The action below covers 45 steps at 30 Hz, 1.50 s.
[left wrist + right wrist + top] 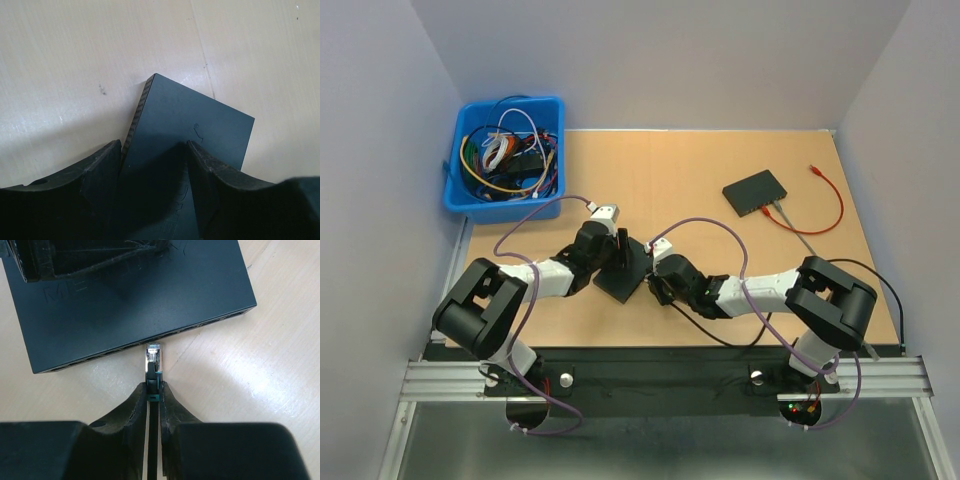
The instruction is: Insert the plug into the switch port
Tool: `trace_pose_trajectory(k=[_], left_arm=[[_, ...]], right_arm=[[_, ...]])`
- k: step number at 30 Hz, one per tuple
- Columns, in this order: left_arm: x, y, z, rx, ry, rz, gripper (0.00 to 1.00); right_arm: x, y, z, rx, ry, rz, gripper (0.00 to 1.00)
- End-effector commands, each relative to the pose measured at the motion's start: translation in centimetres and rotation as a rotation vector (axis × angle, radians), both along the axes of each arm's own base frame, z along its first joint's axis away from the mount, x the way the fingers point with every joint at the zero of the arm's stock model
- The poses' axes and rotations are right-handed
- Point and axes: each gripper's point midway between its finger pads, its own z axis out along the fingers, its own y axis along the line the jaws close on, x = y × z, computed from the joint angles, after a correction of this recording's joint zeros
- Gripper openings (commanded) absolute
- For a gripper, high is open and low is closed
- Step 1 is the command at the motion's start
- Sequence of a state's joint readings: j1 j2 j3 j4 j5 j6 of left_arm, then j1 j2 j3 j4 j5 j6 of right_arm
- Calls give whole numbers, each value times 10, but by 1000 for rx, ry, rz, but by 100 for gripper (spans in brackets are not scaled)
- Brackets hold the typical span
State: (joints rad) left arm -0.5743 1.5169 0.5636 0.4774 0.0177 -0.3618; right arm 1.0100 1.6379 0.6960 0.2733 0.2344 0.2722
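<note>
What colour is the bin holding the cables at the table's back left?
The bin is blue, seen best in the top external view.

Looks like a robotics lab test cell: plain pale partition walls closing in a light wooden tabletop on three sides, white-and-black robot arms bolted to a grooved aluminium rail at its near edge, a blue plastic bin heaped with tangled cables, a flat black network box trailing a red cable.
</note>
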Motion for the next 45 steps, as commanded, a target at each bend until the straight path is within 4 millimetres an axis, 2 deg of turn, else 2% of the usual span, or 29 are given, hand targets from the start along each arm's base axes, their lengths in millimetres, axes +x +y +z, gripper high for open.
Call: trace_pose_trajectory(k=[1, 13, 24, 31, 45], left_arm=[[4, -17, 13, -30, -23, -59, 64], [0, -27, 10, -12, -24, -103, 64], [-6, -34, 13, -12, -34, -150, 64], [-12, -42, 13, -14, -40, -202, 64], [-30, -70, 8, -26, -27, -349, 63]], right_arm=[[8, 20, 34, 105, -66, 10, 0], [8, 15, 46, 131, -93, -4, 0], [9, 17, 35, 107, -80, -5, 0], [14, 9, 36, 83, -105, -39, 0], [8, 18, 34, 100, -79, 16, 0]])
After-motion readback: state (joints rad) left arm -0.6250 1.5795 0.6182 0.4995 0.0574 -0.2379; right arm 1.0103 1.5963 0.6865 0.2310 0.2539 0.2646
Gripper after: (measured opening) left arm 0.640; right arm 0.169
